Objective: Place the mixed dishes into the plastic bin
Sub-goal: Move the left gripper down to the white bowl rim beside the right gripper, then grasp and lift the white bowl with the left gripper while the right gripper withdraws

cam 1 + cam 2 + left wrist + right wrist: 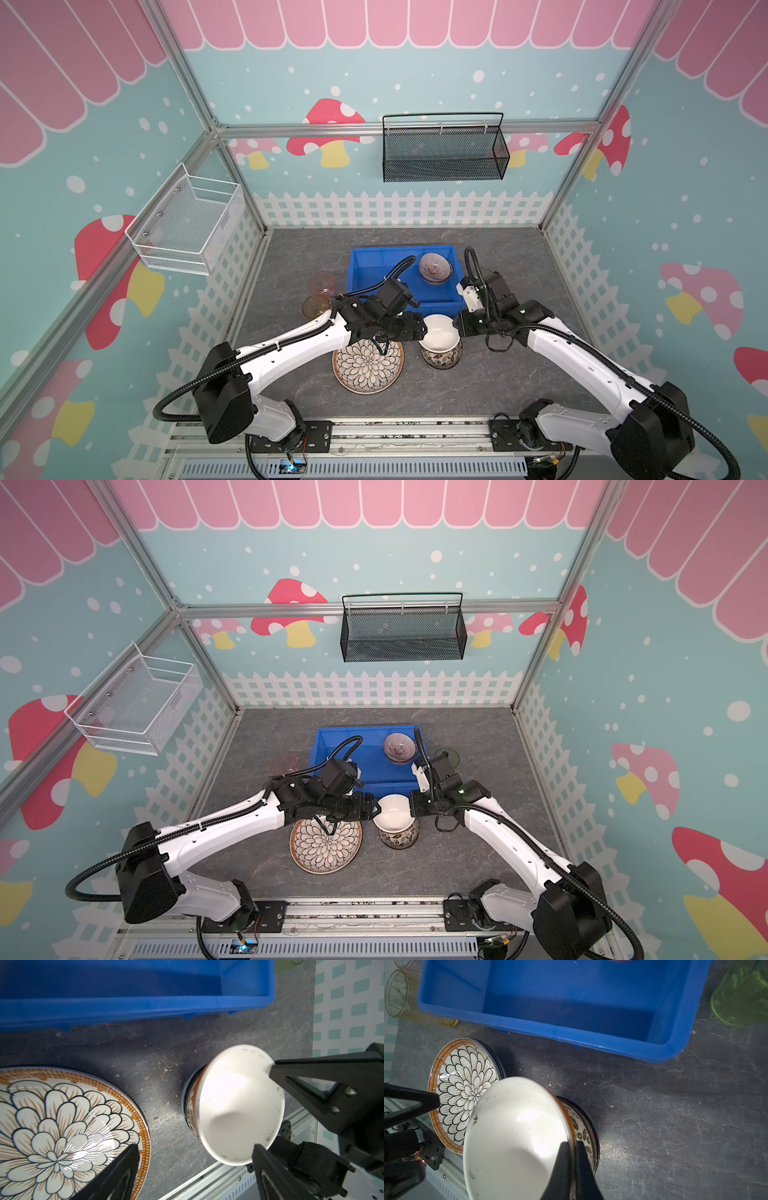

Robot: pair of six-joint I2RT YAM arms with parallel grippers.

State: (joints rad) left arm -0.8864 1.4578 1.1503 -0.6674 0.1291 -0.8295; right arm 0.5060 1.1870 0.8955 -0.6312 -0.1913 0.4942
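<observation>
the plastic bin (374, 259) is sitting at the middle far side of a grey, stone-look tabletop (498, 374), boxed in by teal walls with mushroom prints. a black mesh basket (442, 153) is hanging on the far wall, a white wire basket (187, 228) on the left one. a striped bowl (435, 268) is lying in the bin's far right corner. just near of the bin, the right fingers (562, 1167) are pinching the rim of a tilted white bowl (438, 330) above a patterned bowl (441, 360); the left fingers (120, 1167) are standing wide apart, gripping nothing. the petal plate (368, 368) is lying to their left. a pink cup (321, 282) and an amber cup (318, 306) are standing left of the bin; the green cup (446, 755) is sitting half hidden behind the right arm.
</observation>
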